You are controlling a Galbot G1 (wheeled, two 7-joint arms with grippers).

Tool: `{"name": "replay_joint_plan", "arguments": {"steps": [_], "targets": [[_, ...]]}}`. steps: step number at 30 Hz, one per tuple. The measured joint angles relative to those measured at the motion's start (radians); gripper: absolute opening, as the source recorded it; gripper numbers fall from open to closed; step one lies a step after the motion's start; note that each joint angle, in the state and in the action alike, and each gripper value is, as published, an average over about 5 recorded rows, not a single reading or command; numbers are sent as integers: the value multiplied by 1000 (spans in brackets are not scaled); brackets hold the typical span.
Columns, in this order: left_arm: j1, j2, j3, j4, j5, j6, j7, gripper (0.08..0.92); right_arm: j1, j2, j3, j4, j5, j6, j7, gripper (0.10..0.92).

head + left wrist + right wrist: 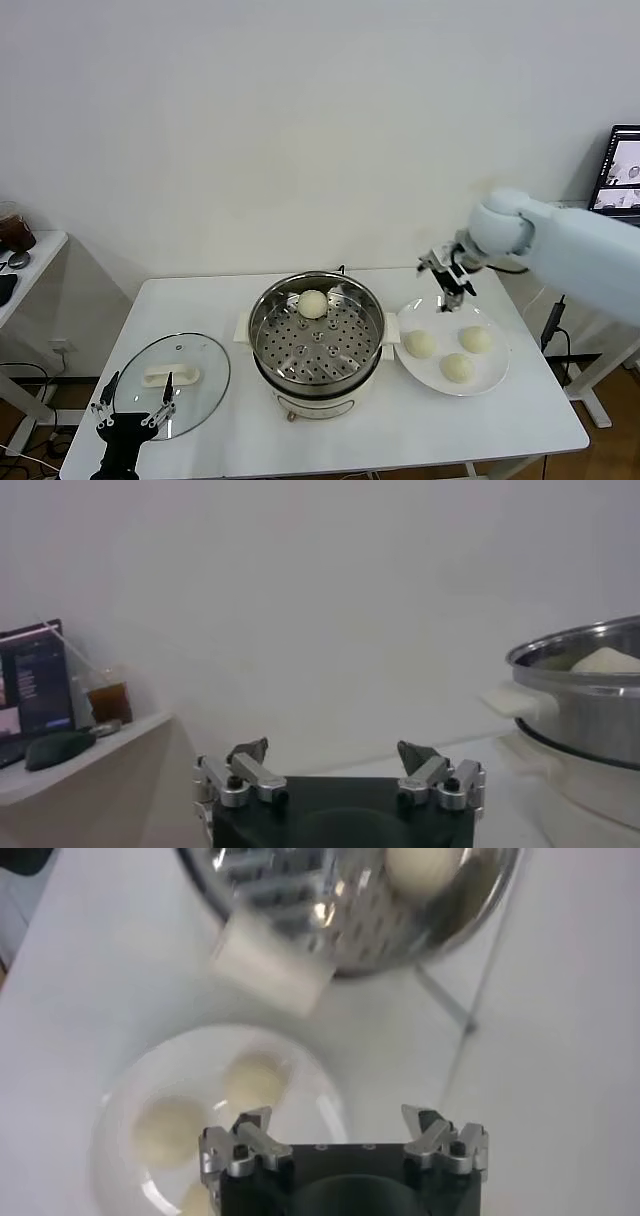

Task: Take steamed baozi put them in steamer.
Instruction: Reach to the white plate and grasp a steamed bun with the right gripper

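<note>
One steamed baozi is sitting on the perforated tray at the far side of the steamer, while three more are lying on the white plate just to the right of the steamer on the counter. The right gripper is hanging with its fingers spread and holding nothing above the plate's far edge. The left gripper, also spread and holding nothing, is waiting left of the steamer, over the near rim of the glass lid.
</note>
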Motion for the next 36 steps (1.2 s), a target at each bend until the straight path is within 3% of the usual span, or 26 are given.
{"name": "replay_joint_plan", "arguments": {"steps": [36], "targets": [[19, -16, -30, 13, 30, -4, -1, 823, -396, 246, 256, -334, -225, 30, 28, 800]]}}
